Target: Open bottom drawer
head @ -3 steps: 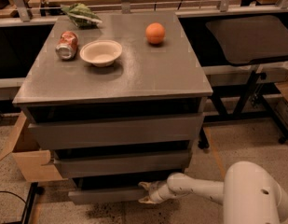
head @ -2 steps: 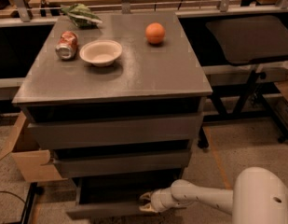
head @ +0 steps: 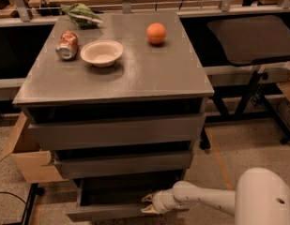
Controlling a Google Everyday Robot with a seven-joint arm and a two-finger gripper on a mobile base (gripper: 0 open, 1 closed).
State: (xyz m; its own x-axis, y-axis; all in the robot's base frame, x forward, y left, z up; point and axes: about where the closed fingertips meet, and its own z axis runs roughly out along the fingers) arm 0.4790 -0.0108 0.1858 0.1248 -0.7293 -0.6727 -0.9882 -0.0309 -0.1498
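Grey bottom drawer (head: 107, 213) juts open, white jaws apparently at its rim.

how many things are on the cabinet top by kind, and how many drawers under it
soda can: 1
bowl: 1
orange: 1
green bag: 1
drawers: 3 (top drawer, middle drawer, bottom drawer pulled out)
total: 7, not counting the tool at the bottom drawer's front edge

bottom drawer (head: 107, 213): smooth matt grey front; gripper (head: 147, 204), at the bottom drawer's front edge: smooth off-white plastic, slight gloss; box (head: 29, 165), left of the bottom drawer: matt brown cardboard.
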